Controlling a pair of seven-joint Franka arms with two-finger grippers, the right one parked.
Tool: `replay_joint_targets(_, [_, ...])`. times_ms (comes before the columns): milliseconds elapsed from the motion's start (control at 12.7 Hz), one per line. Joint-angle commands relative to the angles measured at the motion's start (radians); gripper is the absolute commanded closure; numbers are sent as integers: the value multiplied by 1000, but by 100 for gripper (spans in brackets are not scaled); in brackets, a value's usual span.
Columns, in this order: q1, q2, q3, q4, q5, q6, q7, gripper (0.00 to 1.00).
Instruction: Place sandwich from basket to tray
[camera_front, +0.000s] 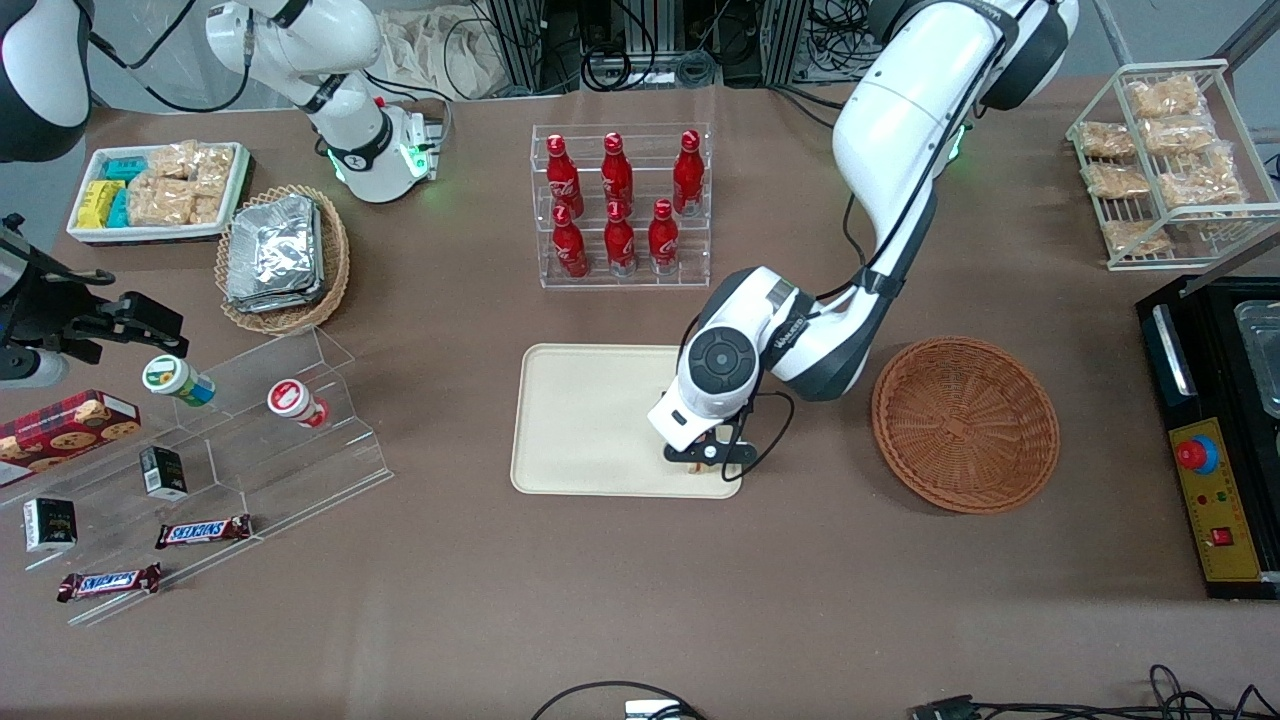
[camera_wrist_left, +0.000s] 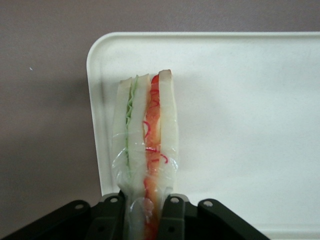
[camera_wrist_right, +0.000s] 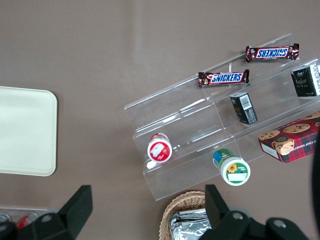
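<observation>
White-bread sandwich (camera_wrist_left: 145, 150) pinched on edge in my gripper (camera_front: 703, 462) above the cream tray (camera_front: 580, 420); I should lower gently inside the rim before letting go

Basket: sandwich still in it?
No. The basket holds nothing; the claw grips the sandwich over the tray.

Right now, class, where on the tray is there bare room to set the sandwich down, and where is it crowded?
The tray is bare across its whole surface. The gripper, shut on the sandwich, hangs over the corner nearest the front camera, on the side toward the basket. The bottle rack stands apart from the tray's edge farther from the camera.
</observation>
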Motion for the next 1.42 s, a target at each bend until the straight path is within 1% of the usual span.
replay_joint_targets(0, [-12, 12, 10, 32, 9, -13, -11, 29])
replay_joint_targets(79, [-10, 11, 10, 32, 11, -13, -6, 0])
replay_joint_targets(316, [-10, -6, 11, 34, 15, -27, -17, 0])
replay_joint_targets(395, [-10, -29, 14, 34, 17, -32, -17, 0])
replay_joint_targets(632, [26, -151, 17, 23, 17, -153, -20, 0])
replay_joint_targets(789, [60, -289, 30, -84, 17, -151, -40, 0])
replay_joint_targets(1026, [158, -537, 30, -275, 6, -159, -26, 0])
replay_joint_targets(1184, [201, -660, 33, -386, 11, -162, -21, 0])
replay_joint_targets(1263, [238, -708, 33, -428, 11, -164, 17, 0])
replay_joint_targets(1342, [255, -751, 42, -458, 8, -190, 102, 0])
